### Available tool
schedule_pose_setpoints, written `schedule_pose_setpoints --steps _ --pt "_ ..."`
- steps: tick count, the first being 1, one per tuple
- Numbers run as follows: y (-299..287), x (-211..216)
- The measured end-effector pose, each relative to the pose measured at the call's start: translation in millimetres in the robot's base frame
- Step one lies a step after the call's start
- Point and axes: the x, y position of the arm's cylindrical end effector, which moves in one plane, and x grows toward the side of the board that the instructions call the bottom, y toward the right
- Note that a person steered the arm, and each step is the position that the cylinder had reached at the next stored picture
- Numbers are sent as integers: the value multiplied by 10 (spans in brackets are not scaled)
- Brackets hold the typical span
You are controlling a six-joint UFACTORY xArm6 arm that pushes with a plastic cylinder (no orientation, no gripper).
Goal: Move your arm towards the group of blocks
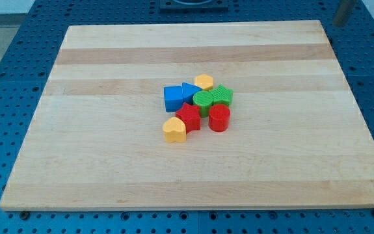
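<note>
Several blocks sit in one tight group at the middle of the wooden board [108, 169]. A blue cube [172, 99] and a blue triangle [188, 91] are on the group's left. A yellow hexagon [204, 82] is at its top. A green cylinder [203, 100] and a green star [223, 95] are in the middle and right. A red star [188, 117], a red cylinder [219, 118] and a yellow heart [173, 129] are at the bottom. My tip [338, 26] shows at the view's top right, just beyond the board's corner, far from the group.
The board lies on a blue perforated table [4, 78] that surrounds it on all sides. A dark fixture [193, 5] sits at the view's top edge, behind the board.
</note>
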Motion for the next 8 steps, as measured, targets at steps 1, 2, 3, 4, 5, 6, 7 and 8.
schedule_pose_setpoints --steps 1,2,3,4,5,6,7,8 --pt "-56 176" --pt "-69 809" --pt "-79 809" --pt "-1092 818" --pt "-1222 818" --pt "-1742 818" --pt "-2516 832" --pt "-2526 832"
